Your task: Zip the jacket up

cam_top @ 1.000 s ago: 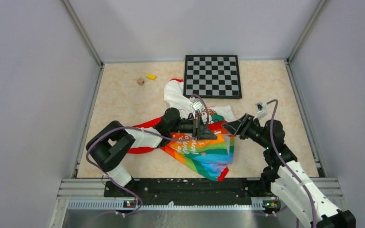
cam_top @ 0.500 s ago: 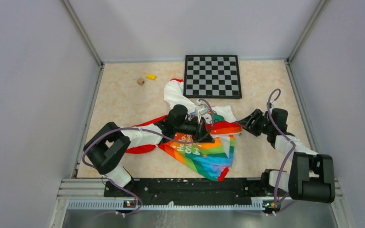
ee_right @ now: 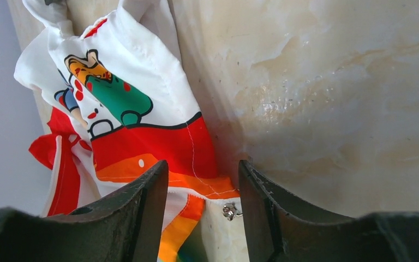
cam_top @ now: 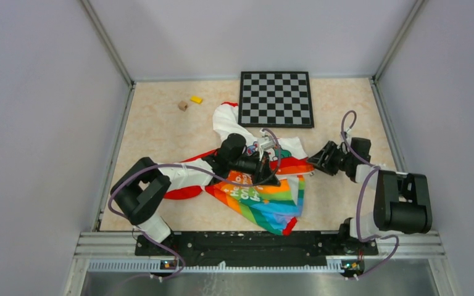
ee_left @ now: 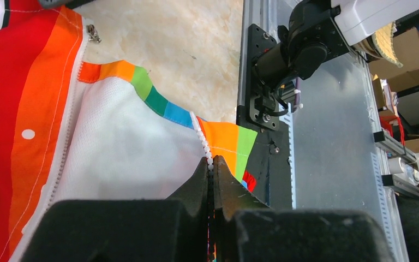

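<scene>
Pinching one jacket (cam_top: 265,200) edge, seemingly: left claw (ee_left: 212,164).

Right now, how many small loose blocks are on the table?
2: a yellow block and a tan cube, close together at the far side, left of the checkerboard. More could be hidden under the jacket or the arms.

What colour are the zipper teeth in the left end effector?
White zipper teeth; the left wrist view shows them best.

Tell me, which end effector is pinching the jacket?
The left end effector: shut on the jacket at its zipper edge, while the right end effector is open, holding nothing.
</scene>
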Controlling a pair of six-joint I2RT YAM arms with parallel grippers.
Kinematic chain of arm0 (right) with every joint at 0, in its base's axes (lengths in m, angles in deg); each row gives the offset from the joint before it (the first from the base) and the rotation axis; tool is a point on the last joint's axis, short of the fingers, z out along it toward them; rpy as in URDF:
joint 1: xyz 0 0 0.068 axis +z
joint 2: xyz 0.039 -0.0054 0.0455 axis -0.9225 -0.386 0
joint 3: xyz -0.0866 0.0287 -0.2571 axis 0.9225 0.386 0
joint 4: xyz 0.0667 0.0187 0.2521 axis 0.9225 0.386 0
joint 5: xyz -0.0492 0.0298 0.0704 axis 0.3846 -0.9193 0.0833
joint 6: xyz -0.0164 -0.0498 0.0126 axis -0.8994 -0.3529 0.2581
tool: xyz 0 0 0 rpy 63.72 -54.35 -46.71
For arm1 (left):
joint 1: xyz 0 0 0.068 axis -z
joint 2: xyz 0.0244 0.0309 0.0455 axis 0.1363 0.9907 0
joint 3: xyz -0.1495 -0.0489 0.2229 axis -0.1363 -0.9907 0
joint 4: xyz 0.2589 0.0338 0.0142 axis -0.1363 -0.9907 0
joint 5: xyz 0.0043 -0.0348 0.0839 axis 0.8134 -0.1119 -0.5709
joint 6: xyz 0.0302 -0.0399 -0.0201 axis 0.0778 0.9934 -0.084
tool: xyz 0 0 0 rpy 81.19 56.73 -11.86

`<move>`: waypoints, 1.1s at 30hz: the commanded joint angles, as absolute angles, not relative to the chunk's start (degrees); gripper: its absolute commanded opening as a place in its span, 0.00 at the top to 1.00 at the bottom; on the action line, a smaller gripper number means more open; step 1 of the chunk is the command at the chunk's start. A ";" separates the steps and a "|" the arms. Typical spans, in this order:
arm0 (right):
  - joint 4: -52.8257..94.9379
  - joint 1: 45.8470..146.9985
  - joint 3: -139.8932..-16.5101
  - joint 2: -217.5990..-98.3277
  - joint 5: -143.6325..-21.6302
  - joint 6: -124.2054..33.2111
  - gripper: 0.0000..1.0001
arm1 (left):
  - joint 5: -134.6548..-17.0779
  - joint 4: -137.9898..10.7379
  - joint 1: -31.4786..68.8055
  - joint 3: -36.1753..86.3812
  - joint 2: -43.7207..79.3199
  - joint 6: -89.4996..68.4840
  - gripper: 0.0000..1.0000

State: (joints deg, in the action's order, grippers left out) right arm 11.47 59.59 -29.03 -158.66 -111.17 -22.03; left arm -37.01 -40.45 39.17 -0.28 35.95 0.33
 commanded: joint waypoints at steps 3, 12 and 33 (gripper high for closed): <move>7.27 58.86 -29.94 -160.80 -115.76 -24.07 0.50 | -34.55 -38.89 39.45 2.44 36.34 -1.00 1.00; 8.04 58.86 -28.41 -156.96 -116.22 -21.97 0.91 | -35.27 -40.04 39.45 2.29 36.10 -1.27 1.00; -18.35 64.20 -11.70 -140.57 -126.86 33.20 1.00 | -53.94 -33.43 41.47 -5.00 36.89 3.62 1.00</move>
